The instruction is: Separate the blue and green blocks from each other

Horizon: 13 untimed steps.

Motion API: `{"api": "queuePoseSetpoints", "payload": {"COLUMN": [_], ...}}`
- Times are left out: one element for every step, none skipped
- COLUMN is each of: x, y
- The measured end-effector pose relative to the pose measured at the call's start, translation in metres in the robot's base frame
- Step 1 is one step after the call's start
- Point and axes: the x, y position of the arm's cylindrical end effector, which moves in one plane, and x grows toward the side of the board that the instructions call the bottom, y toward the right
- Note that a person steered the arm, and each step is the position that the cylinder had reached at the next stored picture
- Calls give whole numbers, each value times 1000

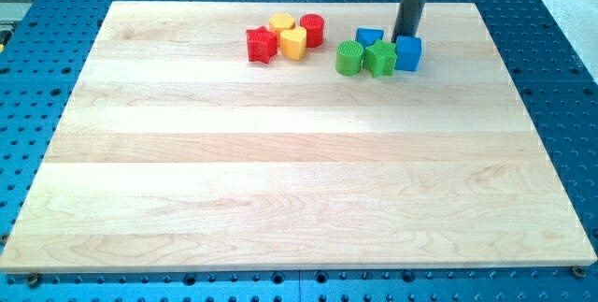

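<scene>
A green cylinder (348, 58) and a green star-shaped block (379, 59) sit side by side near the view's top, right of centre. A blue cube (408, 53) touches the green star's right side. A second blue block (368, 36), wedge-like, sits just behind the two green blocks. My rod comes down from the view's top; my tip (407, 36) is just behind the blue cube, at its top edge, and right of the second blue block.
A red star-shaped block (262, 45), a yellow block (281, 24), a yellow heart-like block (294, 44) and a red cylinder (312, 30) cluster left of the blue and green group. The wooden board (299, 180) lies on a blue perforated table.
</scene>
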Motion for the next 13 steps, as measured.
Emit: {"api": "queuePoseSetpoints", "payload": {"x": [-14,-9,14,11,11,30,31,26,26,26,26,26,26], "y": [-28,-45,-14,12,13,3,-27,-54,-57,-57,-74,-85,-85]}}
